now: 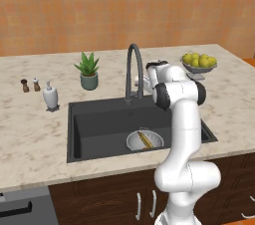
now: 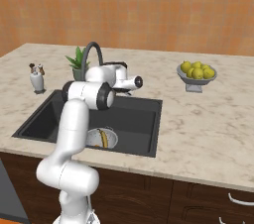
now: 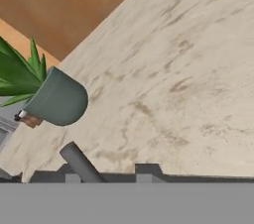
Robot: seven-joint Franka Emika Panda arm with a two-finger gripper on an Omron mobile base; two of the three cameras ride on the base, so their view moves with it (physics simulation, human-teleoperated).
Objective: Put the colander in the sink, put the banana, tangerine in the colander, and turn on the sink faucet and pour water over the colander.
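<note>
The colander (image 1: 133,143) stands in the dark sink (image 1: 99,119) near its front right, with the banana (image 1: 145,140) lying inside it; both show again as colander (image 2: 112,141) and banana (image 2: 103,139). The tangerine is hidden. My gripper (image 2: 128,90) hangs low over the counter just behind the sink's back edge, to the right of the faucet (image 1: 133,64) base. In the hand view a dark grey rod (image 3: 79,163), part of the faucet, slants up beside my gripper (image 3: 108,176). The finger tips barely rise there, and I cannot read how the jaws stand.
A potted plant (image 1: 88,72) stands left of the faucet. A footed bowl of yellow-green fruit (image 1: 199,63) sits at the back right. A white dispenser (image 1: 50,97) and two small shakers (image 1: 30,85) are on the left counter. The orange wall runs behind.
</note>
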